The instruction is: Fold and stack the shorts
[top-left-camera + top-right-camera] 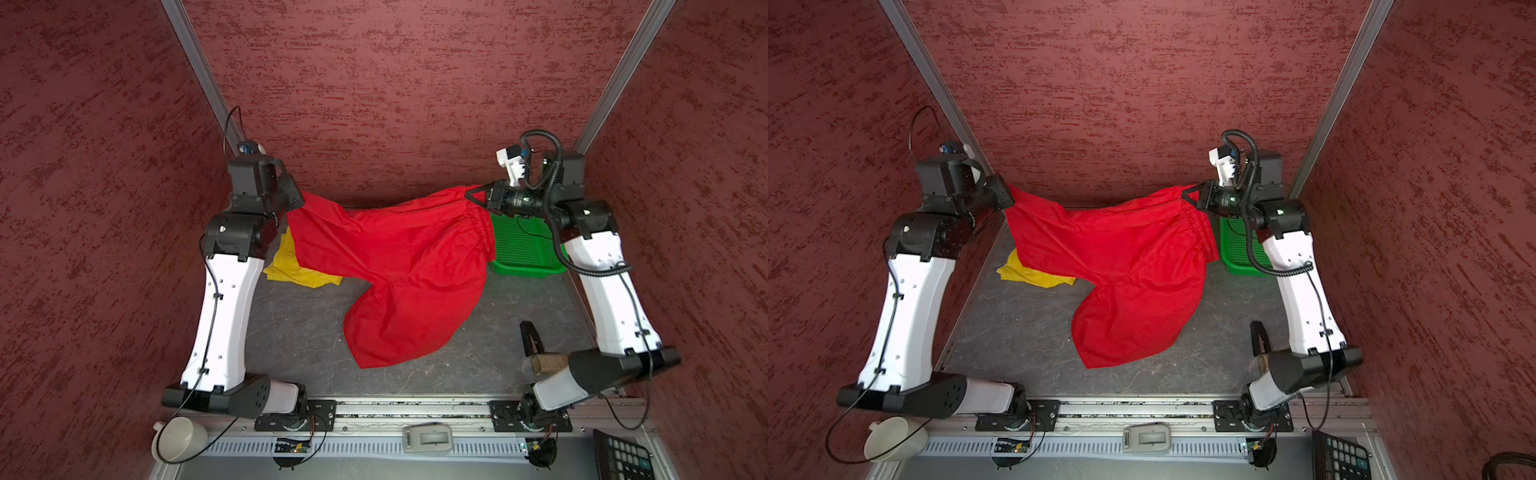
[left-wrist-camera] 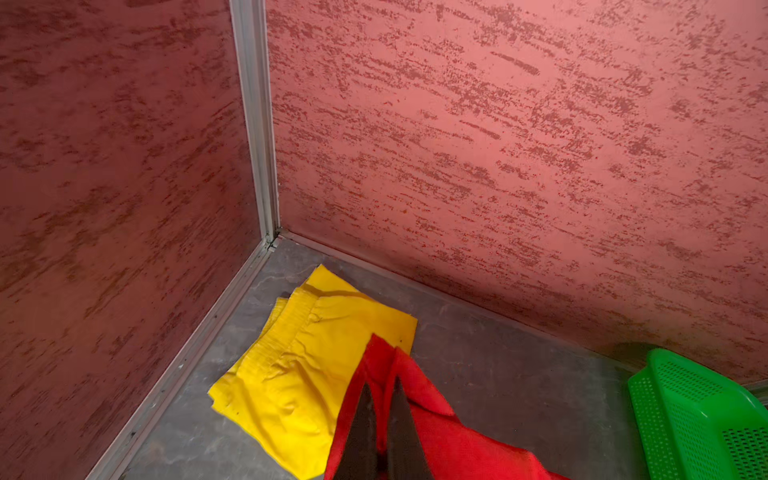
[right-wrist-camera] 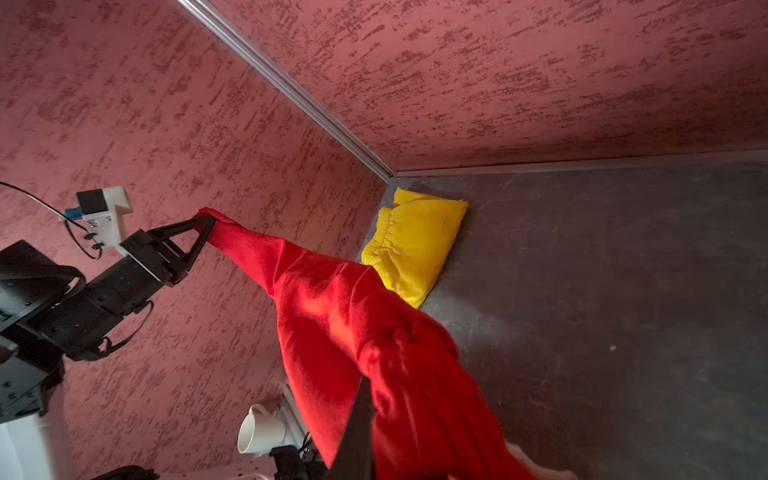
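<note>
Grey table (image 1: 299, 332); red shorts (image 1: 399, 257) hang crosswise, waistband end in right tool (image 1: 471, 194).

No lettering can be read (the calculator (image 1: 621, 457) keys are too small to tell).

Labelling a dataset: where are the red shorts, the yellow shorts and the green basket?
red shorts (image 1: 399, 266): in a top view, middle of the cloth.
yellow shorts (image 2: 291, 374): left wrist view, folded front panel.
green basket (image 1: 519, 270): in a top view, near rim.
</note>
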Robot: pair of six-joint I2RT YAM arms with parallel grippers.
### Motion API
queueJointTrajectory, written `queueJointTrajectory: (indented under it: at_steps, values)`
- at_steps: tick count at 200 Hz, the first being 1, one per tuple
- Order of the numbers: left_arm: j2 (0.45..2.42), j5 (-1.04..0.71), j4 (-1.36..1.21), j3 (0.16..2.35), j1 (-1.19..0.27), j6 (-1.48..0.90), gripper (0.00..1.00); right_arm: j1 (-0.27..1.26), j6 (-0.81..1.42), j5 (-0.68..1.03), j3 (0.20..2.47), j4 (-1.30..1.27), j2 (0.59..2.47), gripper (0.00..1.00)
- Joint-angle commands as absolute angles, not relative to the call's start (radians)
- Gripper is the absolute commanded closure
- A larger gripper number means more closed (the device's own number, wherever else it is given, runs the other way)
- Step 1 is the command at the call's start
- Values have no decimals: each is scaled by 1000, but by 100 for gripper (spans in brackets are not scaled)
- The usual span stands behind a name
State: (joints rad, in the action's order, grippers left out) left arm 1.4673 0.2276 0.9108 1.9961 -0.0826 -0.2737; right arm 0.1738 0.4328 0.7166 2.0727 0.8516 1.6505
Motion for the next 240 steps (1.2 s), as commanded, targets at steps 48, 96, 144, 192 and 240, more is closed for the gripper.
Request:
queueJointTrajectory:
  at_steps: [48, 96, 144, 192, 240]
  values:
    - [1445, 75, 701, 2184, -50, -259, 100, 185, 297, 715, 2713, 940, 1888, 100]
    - [1041, 47, 599, 1535, -55, -304, 100, 152, 330, 708, 1715, 651, 1419, 100]
    - [787, 49, 815, 1052, -69, -486, 100, 111, 409, 660, 1074, 700, 1197, 100]
    - [668, 88, 1006, 901, -134, -660, 100, 111, 555, 664, 685, 817, 1009, 100]
    - [672, 185, 1149, 913, -270, -739, 100, 112, 640, 665, 520, 1060, 838, 100]
